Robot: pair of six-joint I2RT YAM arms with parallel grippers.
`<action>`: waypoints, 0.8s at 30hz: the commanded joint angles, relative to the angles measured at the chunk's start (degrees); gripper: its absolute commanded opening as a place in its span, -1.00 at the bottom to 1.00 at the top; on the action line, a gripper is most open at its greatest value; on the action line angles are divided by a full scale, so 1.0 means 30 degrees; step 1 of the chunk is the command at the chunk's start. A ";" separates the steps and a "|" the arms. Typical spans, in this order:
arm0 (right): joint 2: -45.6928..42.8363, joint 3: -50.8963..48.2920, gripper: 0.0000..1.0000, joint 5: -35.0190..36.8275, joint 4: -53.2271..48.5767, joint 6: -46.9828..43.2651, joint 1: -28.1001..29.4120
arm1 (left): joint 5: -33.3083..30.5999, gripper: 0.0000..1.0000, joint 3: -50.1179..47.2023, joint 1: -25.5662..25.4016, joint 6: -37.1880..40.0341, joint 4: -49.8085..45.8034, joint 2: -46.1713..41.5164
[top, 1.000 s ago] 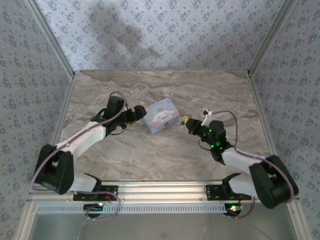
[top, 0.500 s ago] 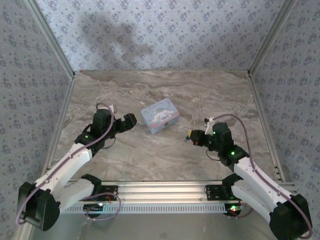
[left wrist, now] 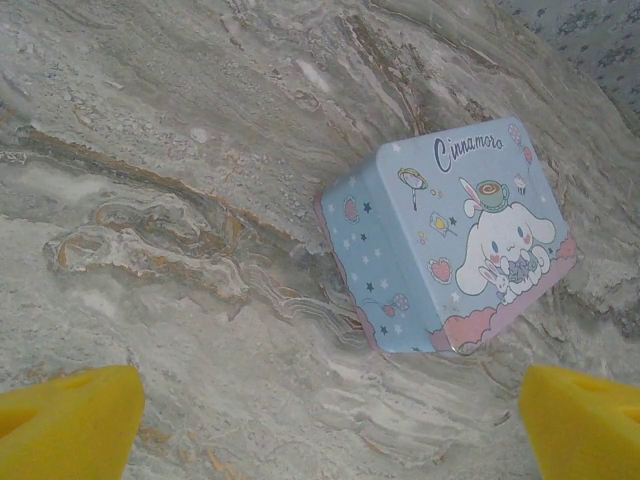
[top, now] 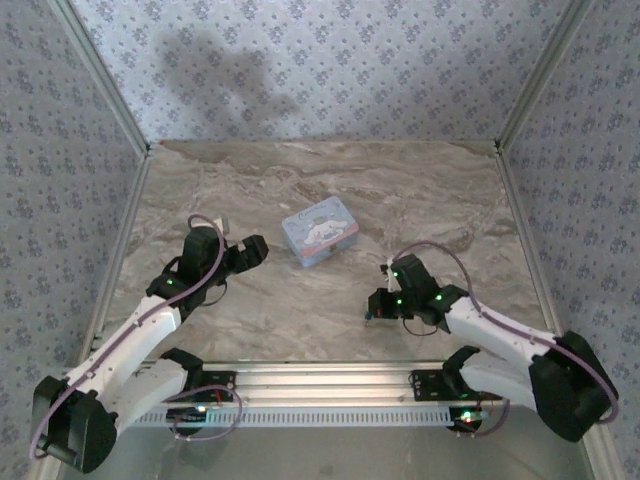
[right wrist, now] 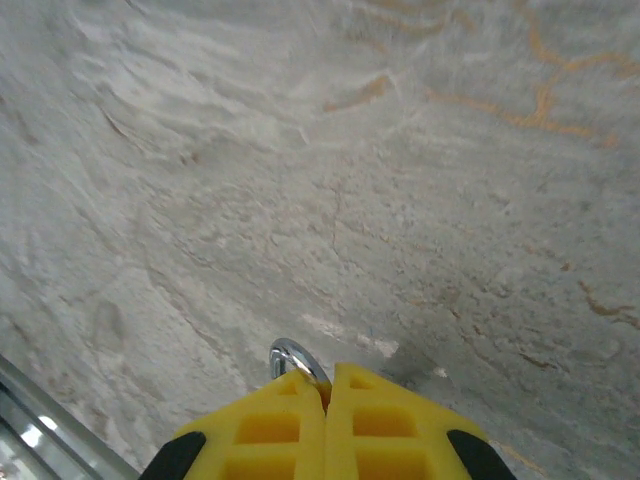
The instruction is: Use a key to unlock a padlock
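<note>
My right gripper (top: 376, 309) (right wrist: 328, 376) hangs low over the marble table (top: 300, 310), in front of and right of the tin. Its yellow fingers (right wrist: 270, 425) are pressed together on a small metal piece. A chrome loop (right wrist: 291, 356) sticks out between the tips, and a bluish speck at the tip in the top view looks like the padlock (top: 371, 316). The key is out of view. My left gripper (top: 254, 246) (left wrist: 325, 430) stands wide open and holds nothing, a short way left of the tin.
A pale blue cartoon tin box (top: 320, 232) (left wrist: 450, 250) sits mid-table between the two arms. Patterned walls close in the back and both sides. Aluminium rails (top: 320, 385) run along the near edge.
Both arms have drawn back from the tin toward the near edge. The right gripper has moved down and nearer, staying shut. The left gripper has stayed open.
</note>
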 commanded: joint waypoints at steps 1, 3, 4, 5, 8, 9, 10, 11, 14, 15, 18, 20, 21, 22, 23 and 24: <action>0.1245 0.0814 -0.97 0.0181 0.0708 -0.0603 0.0379 | -0.0292 0.92 -0.0077 0.0099 0.0252 -0.0276 -0.0336; 0.2071 0.0903 -0.94 0.0069 0.1499 -0.0580 0.0490 | -0.0322 0.92 -0.0038 0.0099 0.0202 -0.0318 -0.0373; 0.2417 0.0943 -0.91 0.0037 0.1775 -0.0592 0.0517 | -0.0322 0.92 -0.0031 0.0115 0.0225 -0.0342 -0.0380; 0.2711 0.1030 -0.88 0.0019 0.1938 -0.0640 0.0516 | -0.0350 0.92 -0.0008 0.0099 0.0237 -0.0354 -0.0398; 0.2998 0.1363 -0.73 0.0291 0.1789 -0.0934 0.0456 | -0.0451 0.92 0.0267 0.0101 0.0370 -0.0579 -0.0373; 0.2919 0.1446 -0.66 0.0444 0.1701 -0.1014 0.0446 | -0.0547 0.92 0.0416 0.0121 0.0433 -0.0712 -0.0373; 0.2781 0.1473 -0.60 0.0579 0.1591 -0.1081 0.0382 | -0.0650 0.92 0.0527 0.0114 0.0511 -0.0837 -0.0390; 0.2562 0.1516 -0.54 0.0709 0.1477 -0.1166 0.0274 | -0.0741 0.92 0.0713 0.0128 0.0624 -0.0963 -0.0398; 0.1742 0.1715 -0.43 0.1024 0.0930 -0.1588 -0.0236 | -0.1088 0.92 0.1276 0.0129 0.1077 -0.1256 -0.0371; 0.1357 0.1815 -0.39 0.1140 0.0686 -0.1793 -0.0502 | -0.1246 0.92 0.1508 0.0136 0.1233 -0.1399 -0.0373; 0.0086 0.2330 -0.35 0.1439 -0.0210 -0.2544 -0.1564 | -0.2001 0.92 0.2248 0.0158 0.1797 -0.1786 -0.0373; -0.0778 0.2761 -0.31 0.1699 -0.0806 -0.3216 -0.2308 | -0.2725 0.93 0.2685 0.0219 0.2229 -0.1977 -0.0400; -0.1268 0.2995 -0.28 0.1986 -0.1092 -0.3526 -0.2727 | -0.3233 0.93 0.2884 0.0275 0.2509 -0.2066 -0.0430; -0.1625 0.3162 -0.24 0.2224 -0.1260 -0.3817 -0.3123 | -0.3859 0.93 0.2998 0.0291 0.2763 -0.2099 -0.0483; -0.2066 0.3336 -0.19 0.2521 -0.1333 -0.4081 -0.3567 | -0.4656 0.93 0.3120 0.0326 0.3171 -0.2100 -0.0532; -0.2524 0.3495 -0.14 0.2945 -0.1386 -0.4323 -0.4048 | -0.5581 0.93 0.3135 0.0382 0.3704 -0.1930 -0.0600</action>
